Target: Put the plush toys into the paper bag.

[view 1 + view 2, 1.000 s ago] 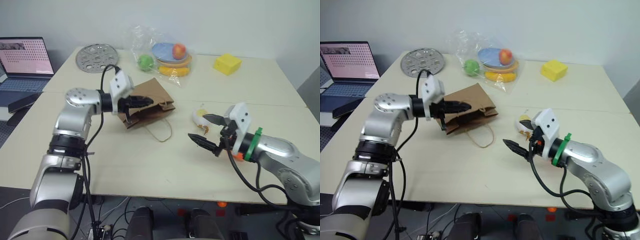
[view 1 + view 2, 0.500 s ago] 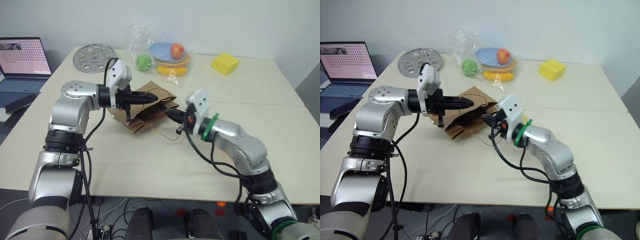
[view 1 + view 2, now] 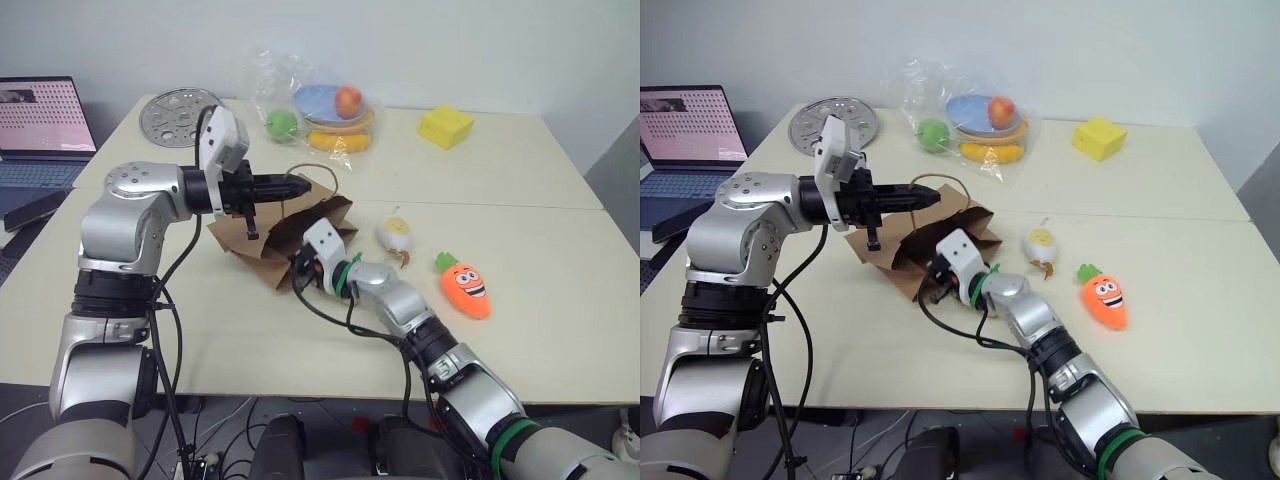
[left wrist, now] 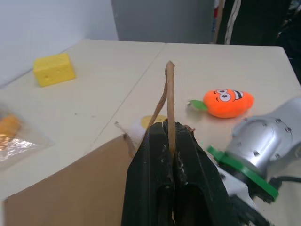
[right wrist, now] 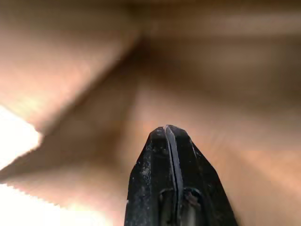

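Two plush toys are out on the tabletop toward its right side: the orange carrot (image 3: 464,285) lies near the right edge and the white-yellow round one (image 3: 396,236) sits just beside it toward the middle, neither in the paper bag (image 3: 262,240) yet. We see the bag lying around the middle of the tabletop, mouth facing the toys. Our left gripper (image 4: 170,141) is clamped tight on the bag's twisted paper handle (image 4: 169,101), holding that edge up off the table. Our right gripper (image 5: 168,134) has its fingers pressed fully together with nothing between them, and it's poked inside the bag mouth, brown paper all around it. Along the far edge we've got a clear plastic bag of fruit (image 3: 318,110), a yellow block (image 3: 446,126) and a perforated metal disc (image 3: 175,112)
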Controlling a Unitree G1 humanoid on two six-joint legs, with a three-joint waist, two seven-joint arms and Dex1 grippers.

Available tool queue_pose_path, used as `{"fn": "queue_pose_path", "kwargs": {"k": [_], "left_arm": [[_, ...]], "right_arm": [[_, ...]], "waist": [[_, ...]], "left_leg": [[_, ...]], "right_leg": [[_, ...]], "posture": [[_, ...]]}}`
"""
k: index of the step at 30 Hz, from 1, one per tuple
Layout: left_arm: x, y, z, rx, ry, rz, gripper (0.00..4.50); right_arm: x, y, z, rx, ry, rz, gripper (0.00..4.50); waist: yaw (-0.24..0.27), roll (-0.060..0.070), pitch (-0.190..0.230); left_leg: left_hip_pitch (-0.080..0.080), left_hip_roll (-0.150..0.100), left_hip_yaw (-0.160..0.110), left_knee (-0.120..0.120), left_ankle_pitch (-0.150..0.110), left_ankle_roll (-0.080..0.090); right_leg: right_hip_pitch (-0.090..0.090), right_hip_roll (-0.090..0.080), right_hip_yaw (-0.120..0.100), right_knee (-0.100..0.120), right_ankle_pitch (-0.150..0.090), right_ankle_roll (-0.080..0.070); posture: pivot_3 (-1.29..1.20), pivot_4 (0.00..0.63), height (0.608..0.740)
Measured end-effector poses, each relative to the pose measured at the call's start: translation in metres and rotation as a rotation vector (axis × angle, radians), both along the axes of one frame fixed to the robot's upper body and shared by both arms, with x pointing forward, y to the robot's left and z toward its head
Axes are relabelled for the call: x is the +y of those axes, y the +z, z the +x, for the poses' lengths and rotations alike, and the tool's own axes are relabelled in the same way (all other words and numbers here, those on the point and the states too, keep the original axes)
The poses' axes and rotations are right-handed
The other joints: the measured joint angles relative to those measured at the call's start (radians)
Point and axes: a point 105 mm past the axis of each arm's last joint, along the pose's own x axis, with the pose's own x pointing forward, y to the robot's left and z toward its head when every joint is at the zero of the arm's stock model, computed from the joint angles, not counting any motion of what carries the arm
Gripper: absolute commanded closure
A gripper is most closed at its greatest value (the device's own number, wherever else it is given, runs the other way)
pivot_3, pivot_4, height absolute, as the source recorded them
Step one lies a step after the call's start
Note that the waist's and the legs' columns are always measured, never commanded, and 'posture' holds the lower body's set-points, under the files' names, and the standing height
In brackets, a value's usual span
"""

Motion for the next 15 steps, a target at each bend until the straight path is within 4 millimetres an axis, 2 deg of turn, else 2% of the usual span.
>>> {"fn": "queue_pose_path", "kwargs": {"k": [4, 10, 12, 15], "left_arm": [[0.004, 0.022, 0.014, -0.106, 0.093, -0.067, 4.50], [0.010, 0.070, 0.025, -0.269, 0.213, -0.213, 4.50], [0.013, 0.078, 0.026, -0.314, 0.240, -0.239, 4.50], [0.015, 0.078, 0.032, -0.336, 0.284, -0.258, 4.50]], "right_arm": [[0.001, 0.000, 0.008, -0.027, -0.066, -0.019, 4.49], [-0.009, 0.005, 0.029, -0.067, -0.201, -0.051, 4.49], [-0.010, 0.006, 0.030, -0.065, -0.205, -0.042, 4.49], [-0.010, 0.007, 0.031, -0.070, -0.204, -0.036, 4.49]], "waist": [[0.000, 0.000, 0.000], [-0.001, 0.000, 0.000], [-0.002, 0.000, 0.000], [-0.002, 0.000, 0.000]], "left_leg": [[0.002, 0.001, -0.002, 0.001, 0.001, 0.000], [0.002, 0.010, 0.000, 0.002, 0.003, -0.004], [0.002, 0.011, 0.000, 0.001, 0.003, -0.004], [-0.001, 0.012, 0.001, -0.001, 0.003, -0.004]], "right_leg": [[0.000, 0.002, -0.001, 0.005, 0.000, 0.000], [-0.001, 0.009, 0.000, 0.004, 0.001, -0.002], [-0.002, 0.011, 0.000, 0.005, 0.001, -0.002], [-0.008, 0.012, 0.001, 0.006, 0.001, -0.002]], "posture": [[0.00, 0.150, 0.740], [0.00, 0.150, 0.740], [0.00, 0.150, 0.740], [0.00, 0.150, 0.740]]}}
